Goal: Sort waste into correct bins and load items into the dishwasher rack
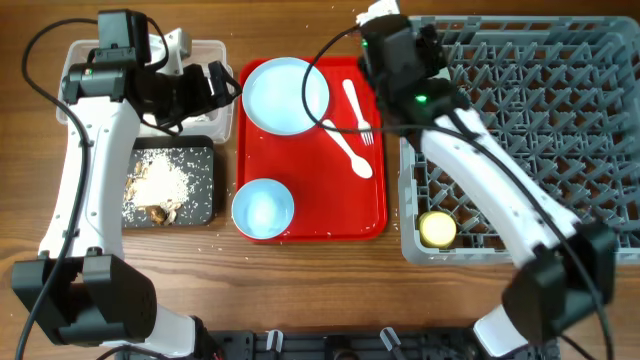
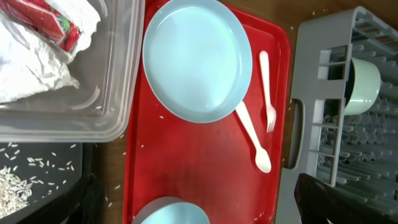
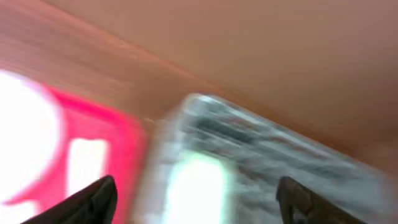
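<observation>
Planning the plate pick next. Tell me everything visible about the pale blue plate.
The pale blue plate is round, smooth and plastic-looking, with a shallow well and low rim. It lies empty, flat and upright in the far left corner of the red serving tray. The handle of the white spoon seems tucked under its near right edge; the white fork lies apart. Nothing else touches it.

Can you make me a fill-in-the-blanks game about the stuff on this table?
1. The fork and spoon lie on the ___ tray.
2. The yellow cup stands in the grey ___.
3. The napkin and wrapper lie in the clear ___.
Missing words: red; rack; tub.
</observation>
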You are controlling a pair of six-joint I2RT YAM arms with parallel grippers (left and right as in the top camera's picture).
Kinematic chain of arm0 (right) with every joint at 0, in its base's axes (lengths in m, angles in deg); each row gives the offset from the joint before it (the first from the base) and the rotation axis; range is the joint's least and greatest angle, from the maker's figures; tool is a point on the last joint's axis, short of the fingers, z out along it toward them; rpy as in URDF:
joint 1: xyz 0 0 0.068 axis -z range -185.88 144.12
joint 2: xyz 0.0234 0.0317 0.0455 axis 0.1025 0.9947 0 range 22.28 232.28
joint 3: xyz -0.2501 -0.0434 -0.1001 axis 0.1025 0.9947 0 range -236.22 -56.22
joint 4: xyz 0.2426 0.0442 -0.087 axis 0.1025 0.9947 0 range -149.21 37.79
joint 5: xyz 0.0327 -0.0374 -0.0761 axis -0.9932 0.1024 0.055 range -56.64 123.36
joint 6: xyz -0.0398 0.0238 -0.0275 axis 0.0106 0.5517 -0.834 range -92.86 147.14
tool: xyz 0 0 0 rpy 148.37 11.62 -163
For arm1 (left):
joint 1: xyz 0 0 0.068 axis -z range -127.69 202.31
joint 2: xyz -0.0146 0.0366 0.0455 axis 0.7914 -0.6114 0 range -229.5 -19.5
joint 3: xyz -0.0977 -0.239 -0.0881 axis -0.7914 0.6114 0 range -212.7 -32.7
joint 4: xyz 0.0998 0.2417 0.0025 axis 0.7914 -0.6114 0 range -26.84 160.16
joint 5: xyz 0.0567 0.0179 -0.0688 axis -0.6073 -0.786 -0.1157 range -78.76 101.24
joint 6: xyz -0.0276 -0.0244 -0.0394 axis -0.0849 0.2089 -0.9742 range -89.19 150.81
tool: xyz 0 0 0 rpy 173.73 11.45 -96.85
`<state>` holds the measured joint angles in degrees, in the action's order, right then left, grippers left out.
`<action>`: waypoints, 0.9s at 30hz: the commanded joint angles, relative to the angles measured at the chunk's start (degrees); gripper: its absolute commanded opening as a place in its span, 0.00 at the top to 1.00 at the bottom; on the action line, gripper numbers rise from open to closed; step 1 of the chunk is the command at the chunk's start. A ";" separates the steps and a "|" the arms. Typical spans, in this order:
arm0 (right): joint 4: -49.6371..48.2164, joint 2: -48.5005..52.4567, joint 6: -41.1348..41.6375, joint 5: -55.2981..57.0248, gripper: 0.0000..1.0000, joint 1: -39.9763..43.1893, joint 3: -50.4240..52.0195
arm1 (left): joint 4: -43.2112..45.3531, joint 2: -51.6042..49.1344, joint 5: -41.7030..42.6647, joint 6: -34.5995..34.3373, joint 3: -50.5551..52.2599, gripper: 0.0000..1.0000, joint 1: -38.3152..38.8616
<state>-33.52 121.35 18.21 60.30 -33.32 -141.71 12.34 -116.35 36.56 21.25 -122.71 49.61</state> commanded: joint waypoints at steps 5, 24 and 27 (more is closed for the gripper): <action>9.14 6.56 36.11 -49.96 0.21 -6.16 2.95 | 0.11 0.74 0.07 0.11 -0.81 0.00 -0.04; 11.72 16.20 43.28 -51.87 0.96 -11.04 4.37 | 0.11 0.74 0.07 0.11 -0.81 0.00 -0.04; 15.54 7.76 42.16 -46.03 0.96 -5.81 4.02 | 0.11 0.74 0.07 0.11 -0.81 0.00 -0.04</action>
<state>-19.75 138.00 62.45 9.63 -43.90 -137.19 12.34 -116.33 36.56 21.25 -122.71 49.61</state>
